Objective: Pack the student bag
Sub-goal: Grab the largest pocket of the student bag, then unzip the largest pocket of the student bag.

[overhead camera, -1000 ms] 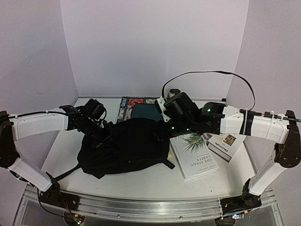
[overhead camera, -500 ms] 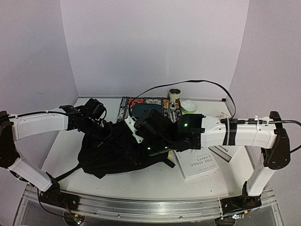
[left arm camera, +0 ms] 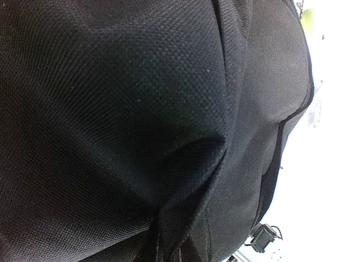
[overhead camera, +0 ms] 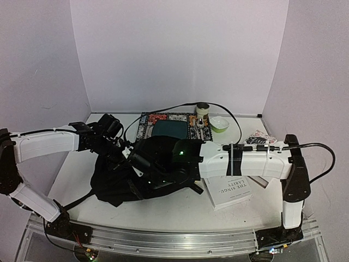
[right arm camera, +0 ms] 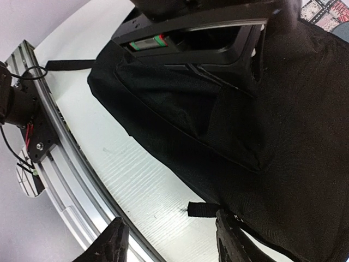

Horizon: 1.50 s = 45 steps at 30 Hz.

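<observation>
Your right pincer (right arm camera: 169,237) hovers open and empty over the left half of the student bag (right arm camera: 283,136), facing the left pincer (overhead camera: 118,154), which is clamped on a fold of its fabric. A white book (overhead camera: 229,194) lies right of the bag under your right arm (overhead camera: 240,161); a patterned mat (overhead camera: 146,121), jar (overhead camera: 203,109) and green bowl (overhead camera: 219,124) sit beyond. The bag slumps on the table (overhead camera: 73,172) beneath both pincers.
</observation>
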Each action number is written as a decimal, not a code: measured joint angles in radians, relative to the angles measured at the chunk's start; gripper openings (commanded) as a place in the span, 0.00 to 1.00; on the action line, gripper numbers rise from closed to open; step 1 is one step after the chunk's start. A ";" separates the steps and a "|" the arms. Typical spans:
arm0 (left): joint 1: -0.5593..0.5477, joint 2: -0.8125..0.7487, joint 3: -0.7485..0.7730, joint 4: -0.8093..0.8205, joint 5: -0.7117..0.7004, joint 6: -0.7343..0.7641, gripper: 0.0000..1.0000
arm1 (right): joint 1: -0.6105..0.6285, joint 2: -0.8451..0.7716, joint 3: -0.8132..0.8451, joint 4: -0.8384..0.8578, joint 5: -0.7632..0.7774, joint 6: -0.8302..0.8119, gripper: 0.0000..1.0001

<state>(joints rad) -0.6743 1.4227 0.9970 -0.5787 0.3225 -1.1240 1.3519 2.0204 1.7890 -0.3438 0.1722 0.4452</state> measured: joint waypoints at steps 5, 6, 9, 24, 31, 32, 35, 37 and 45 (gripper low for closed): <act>0.000 0.000 0.000 0.003 0.000 0.000 0.00 | 0.009 0.048 0.056 -0.058 0.038 -0.013 0.46; 0.000 0.000 0.000 0.003 0.000 0.000 0.00 | 0.009 0.056 0.063 -0.064 0.045 -0.015 0.45; 0.000 0.000 0.000 0.004 0.001 0.000 0.00 | 0.012 0.080 0.084 -0.088 0.071 -0.017 0.41; 0.000 0.000 0.000 0.004 0.006 0.002 0.00 | 0.012 0.147 0.138 -0.135 0.213 -0.021 0.00; -0.001 -0.002 -0.005 0.005 -0.010 0.032 0.00 | 0.013 0.083 0.024 -0.128 0.253 -0.005 0.00; -0.001 -0.002 -0.005 0.005 -0.012 0.041 0.00 | 0.013 0.064 0.002 -0.131 0.257 0.001 0.00; -0.002 -0.002 -0.005 0.002 -0.025 0.069 0.00 | 0.013 -0.002 -0.063 -0.127 0.267 0.021 0.00; -0.004 -0.002 -0.005 -0.001 -0.038 0.092 0.00 | 0.013 -0.040 -0.096 -0.123 0.272 0.036 0.00; -0.008 0.013 0.028 -0.096 -0.135 0.217 0.00 | 0.008 -0.174 -0.263 -0.098 0.301 0.106 0.00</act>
<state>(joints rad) -0.6827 1.4358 1.0253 -0.6746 0.1871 -0.9070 1.3597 1.8466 1.5257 -0.4423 0.4737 0.5508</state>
